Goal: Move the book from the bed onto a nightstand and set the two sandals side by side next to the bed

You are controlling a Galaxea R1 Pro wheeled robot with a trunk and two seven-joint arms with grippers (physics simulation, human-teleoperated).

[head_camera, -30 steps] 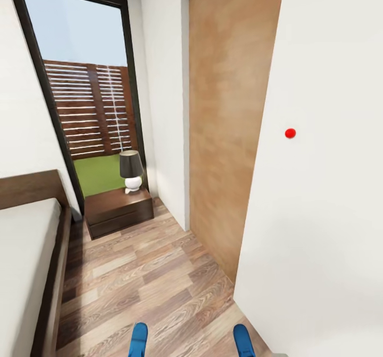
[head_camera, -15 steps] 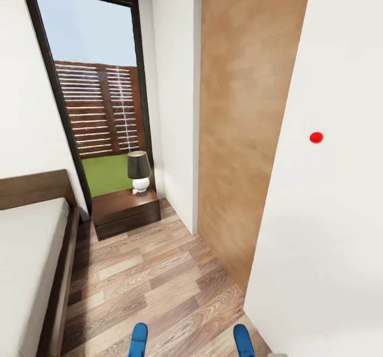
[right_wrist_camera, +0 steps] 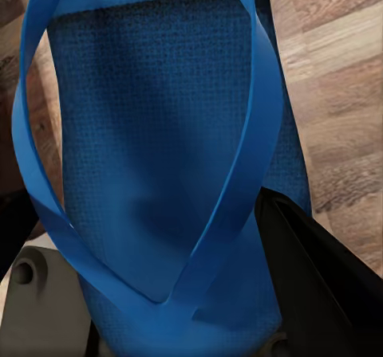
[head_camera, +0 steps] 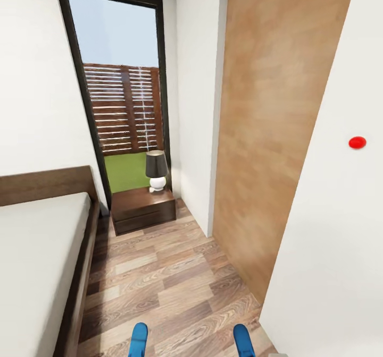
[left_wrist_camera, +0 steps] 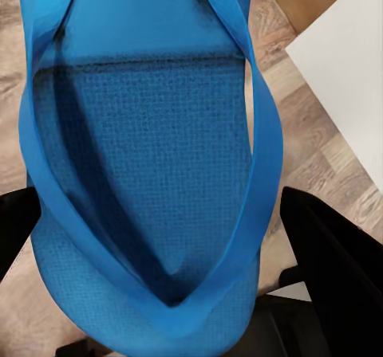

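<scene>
- Against the head views of half a second and a second ago, the whole scene is shifted to the right: the bed takes up more of the picture, and the nightstand, its lamp and the red dot on the white wall sit further right. This is read as a turn of the camera toward the bed, not a move of the furniture.
- The two blue tips at the lower edge of the head view are unchanged in place, which fits things carried along with the robot.
- In the left wrist view, the left sandal is seen clamped in the left gripper, a dark finger on each side of its sole.
- In the right wrist view, the right sandal is likewise gripped by the right gripper, with the wood floor beyond it.
- Both sandals are thus held above the floor, beside the bed and short of the nightstand.
- The book cannot be found on the visible part of the mattress.
- The stage is judged as approach: the sandals are in hand and the strip of floor beside the bed is now faced, so setting them down side by side there appears to be next.
</scene>
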